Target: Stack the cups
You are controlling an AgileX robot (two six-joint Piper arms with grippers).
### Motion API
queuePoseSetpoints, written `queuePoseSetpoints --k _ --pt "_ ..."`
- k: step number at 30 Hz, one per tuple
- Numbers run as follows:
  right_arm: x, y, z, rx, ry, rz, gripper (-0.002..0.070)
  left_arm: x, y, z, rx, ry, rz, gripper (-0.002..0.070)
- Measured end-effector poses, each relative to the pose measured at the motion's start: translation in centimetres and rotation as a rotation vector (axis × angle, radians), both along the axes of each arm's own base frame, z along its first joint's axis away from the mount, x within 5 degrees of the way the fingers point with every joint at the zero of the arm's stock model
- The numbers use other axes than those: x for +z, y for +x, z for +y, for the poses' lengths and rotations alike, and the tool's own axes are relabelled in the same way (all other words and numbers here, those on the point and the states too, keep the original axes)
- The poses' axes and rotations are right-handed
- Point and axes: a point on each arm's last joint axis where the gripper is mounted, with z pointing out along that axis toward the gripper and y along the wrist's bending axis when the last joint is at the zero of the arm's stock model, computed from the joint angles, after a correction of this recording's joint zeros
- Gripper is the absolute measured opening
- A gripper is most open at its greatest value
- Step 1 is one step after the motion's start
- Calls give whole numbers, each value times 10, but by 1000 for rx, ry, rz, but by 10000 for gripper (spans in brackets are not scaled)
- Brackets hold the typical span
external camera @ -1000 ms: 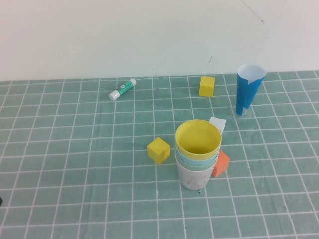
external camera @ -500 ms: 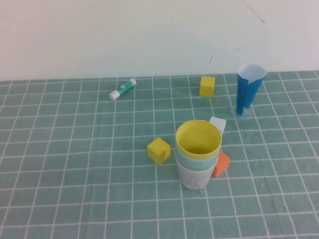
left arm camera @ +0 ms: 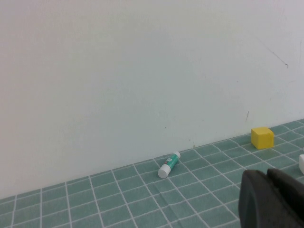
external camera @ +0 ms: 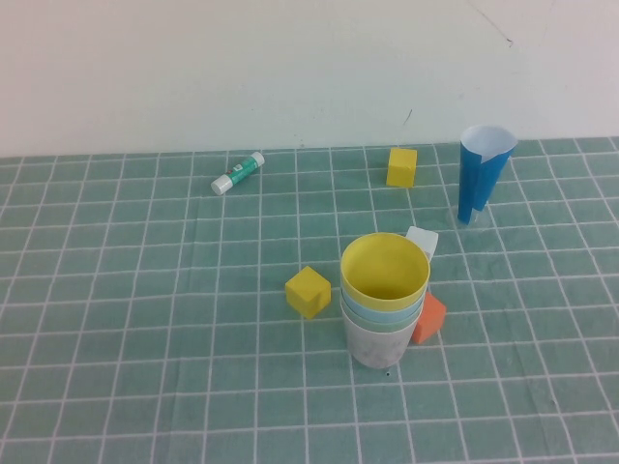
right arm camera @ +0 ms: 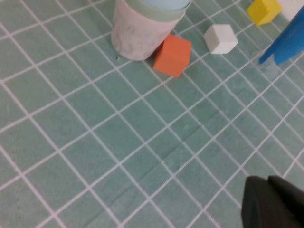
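Left gripper (left arm camera: pixel 273 199) shut, empty, raised above the tablecloth (external camera: pixel 135 319), facing the wall. Right gripper (right arm camera: pixel 273 204) likewise pressed together, empty, over bare cloth, well apart from the stack. Neither seen from the high camera. Cups (external camera: pixel 384 300) nested upright mid-table: yellow cup (external camera: pixel 385 269) innermost, whitish cup (external camera: pixel 372 343) outermost. Orange cube (external camera: pixel 428 318) touching stack; yellow cube (external camera: pixel 308 291) just left of it; white cube (external camera: pixel 422 239) behind. Blue cone (external camera: pixel 481 174), second yellow cube (external camera: pixel 401 166), glue stick (external camera: pixel 238 172) farther back.

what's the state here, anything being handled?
Nothing is held. The cups sit nested in one stack mid-table, yellow on top, whitish at the bottom, with an orange cube against its right side. Both arms are pulled back out of the high view; the left gripper and right gripper are shut and empty.
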Motion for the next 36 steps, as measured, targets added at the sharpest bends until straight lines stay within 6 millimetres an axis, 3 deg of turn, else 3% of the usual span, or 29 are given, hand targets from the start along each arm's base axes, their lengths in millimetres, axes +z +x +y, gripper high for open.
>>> queuePoseSetpoints --k 4,12,18,26,36 --pt "-31 -11 -6 0 -18 32 0 0 0 0 0 0 0 -1" --pt "-67 -16 -9 0 -64 115 0 0 0 0 -5 -21 8 -1" --pt "-68 -16 -9 1 -61 107 -1 -17 1 -1 3 -132 74 -1" --pt "-68 -16 -8 1 -53 110 -1 -65 8 5 150 -134 196 -1" --pt "-68 -16 -8 1 -52 108 -1 -85 6 7 211 -130 391 -1"
